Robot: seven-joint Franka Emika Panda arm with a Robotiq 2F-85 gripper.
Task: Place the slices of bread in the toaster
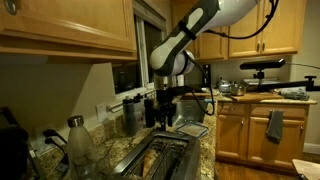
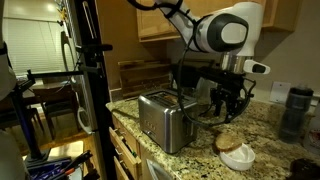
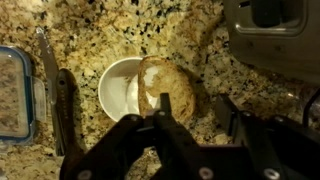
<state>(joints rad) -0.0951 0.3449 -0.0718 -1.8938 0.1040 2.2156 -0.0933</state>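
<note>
Claw (image 3: 192, 122) is seen hanging well above the worktop (image 3: 100, 30), jaws part-way apart, nothing held betw. them; granite and part of the bread show in the gap. Slice of bread (image 3: 165, 88) is found below and slightly ahead of the claw, lying on a white dish (image 3: 115, 85). Toaster (image 3: 272, 35) is set ahead of the claw, off to one side, near but apart.

Risks, as judged from here:
- **Off-centre grip:** the slice isn't centred in the gap. One fingertip is lined up over its near edge, so if the jaws are lowered from here and shut the crust could be shoved, not pinched.
- **Dish:** the rim could be caught w/ the slice and the dish tipped.
- **Thin slice:** it could be crushed or dropped en route.
- **Slot entry:** the slice must be entered edge-on, and a flat grip would likely be jammed at the top.
- **Dark utensil (image 3: 58, 95):** it lies beside the dish and could be knocked.
</note>
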